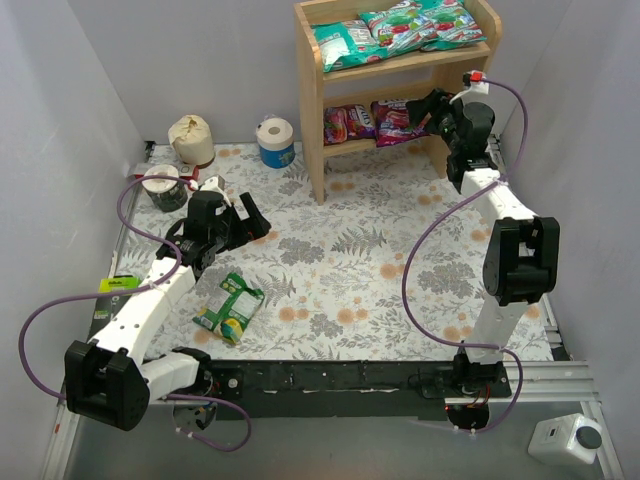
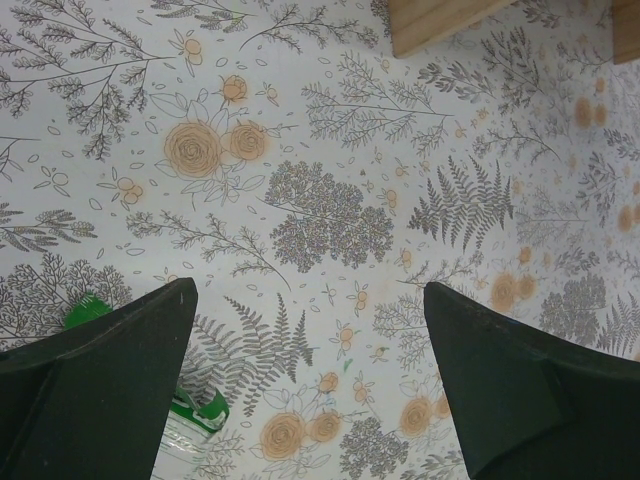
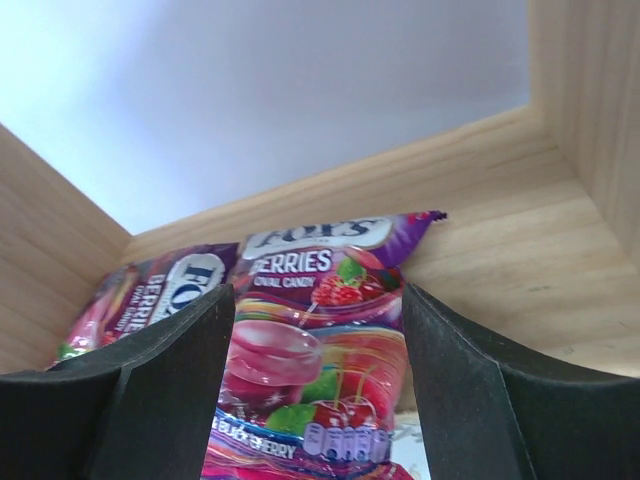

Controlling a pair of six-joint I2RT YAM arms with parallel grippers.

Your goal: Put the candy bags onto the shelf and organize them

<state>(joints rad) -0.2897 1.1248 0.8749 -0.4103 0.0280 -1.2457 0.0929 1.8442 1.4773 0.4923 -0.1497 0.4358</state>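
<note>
The light-wood shelf (image 1: 310, 110) stands at the far edge. Three teal candy bags (image 1: 400, 25) lie on its top tier. Two purple-magenta bags (image 1: 348, 122) lie on the lower tier. My right gripper (image 1: 432, 103) reaches into the lower tier. In the right wrist view it (image 3: 318, 290) is open, its fingers either side of the right purple bag (image 3: 320, 330), which lies on the shelf board (image 3: 500, 230). The green-and-yellow bag (image 1: 230, 305) lies on the table at the near left. My left gripper (image 1: 243, 212) is open and empty above the cloth (image 2: 310, 290); the bag's corner (image 2: 195, 410) shows beside its left finger.
A brownish paper roll (image 1: 192, 138), a white roll (image 1: 275, 140) and a tape roll (image 1: 163, 185) stand at the far left. Grey walls close in both sides. A shelf foot (image 2: 440, 20) shows ahead of the left gripper. A white device (image 1: 565, 438) sits off the table at the near right.
</note>
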